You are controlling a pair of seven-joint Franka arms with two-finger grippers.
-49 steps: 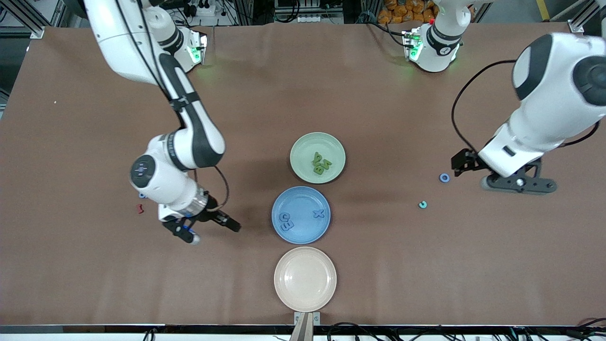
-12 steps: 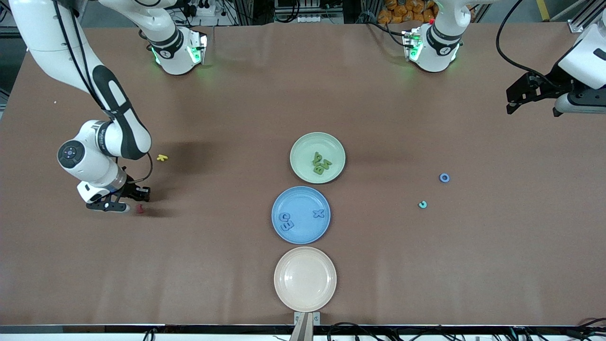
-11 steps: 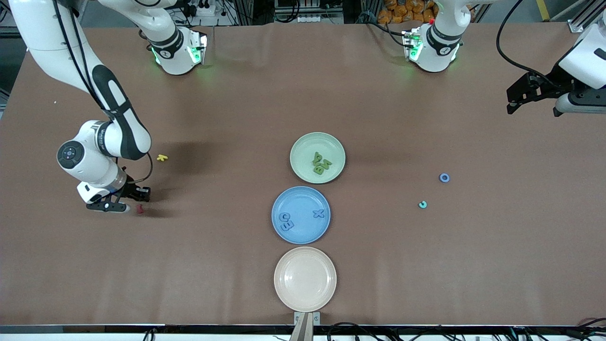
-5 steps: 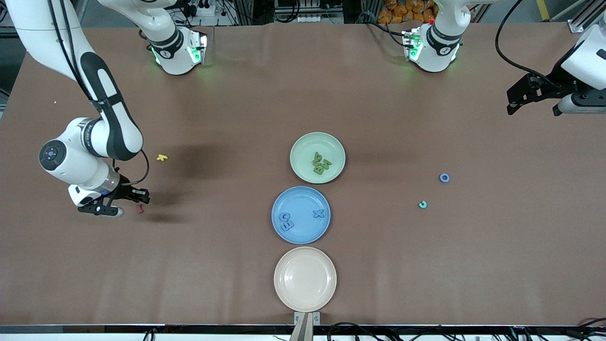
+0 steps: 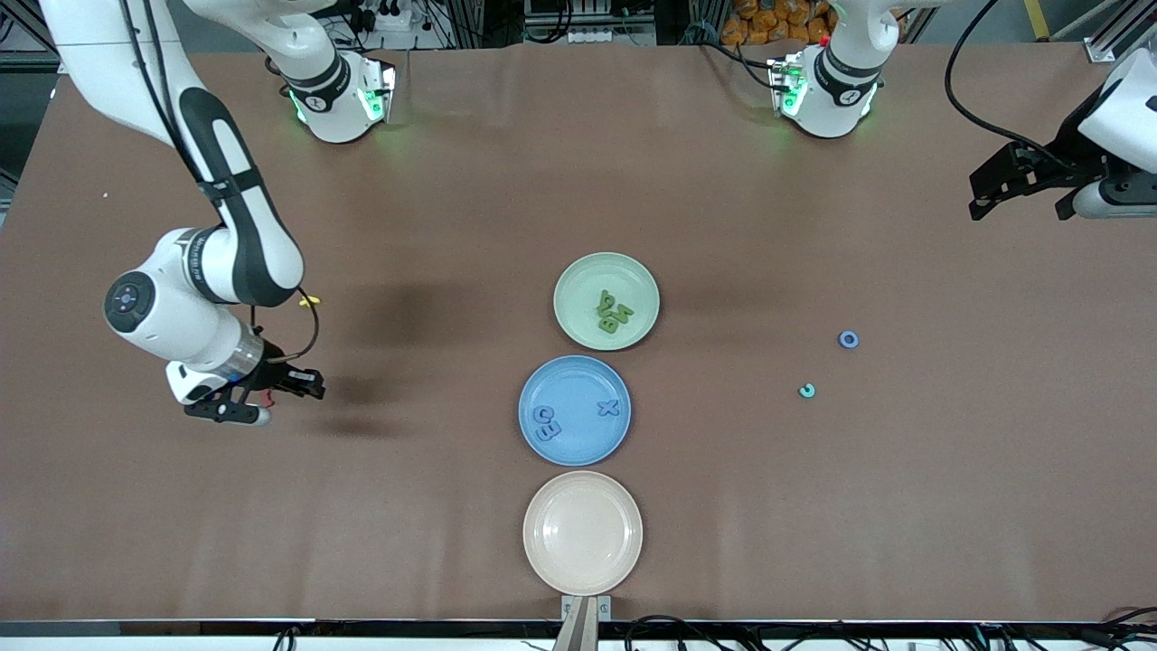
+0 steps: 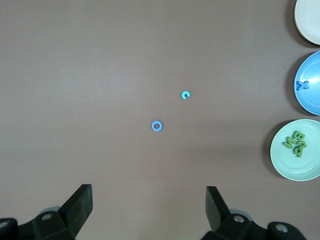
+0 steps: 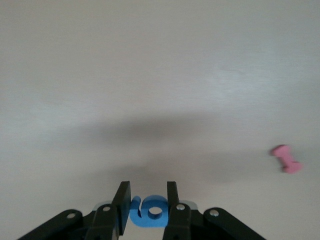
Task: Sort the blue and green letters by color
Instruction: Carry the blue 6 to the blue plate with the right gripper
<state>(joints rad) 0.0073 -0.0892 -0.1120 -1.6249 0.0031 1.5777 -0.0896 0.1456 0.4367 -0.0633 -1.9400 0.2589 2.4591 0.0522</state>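
The right gripper (image 7: 145, 207) has its fingers (image 7: 121, 200) clamped on a blue letter (image 7: 149, 211), which sits between them, above the surface (image 5: 452, 226). It looks light and squishy (foam, probably), so pinching its flat sides should work. The left gripper (image 6: 147, 210) waits, fingers apart.

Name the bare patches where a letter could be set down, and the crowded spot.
Free: the cream plate, and the blue plate's middle between its X and its other two blue letters. Crowded: the green plate, around its clustered green letters.
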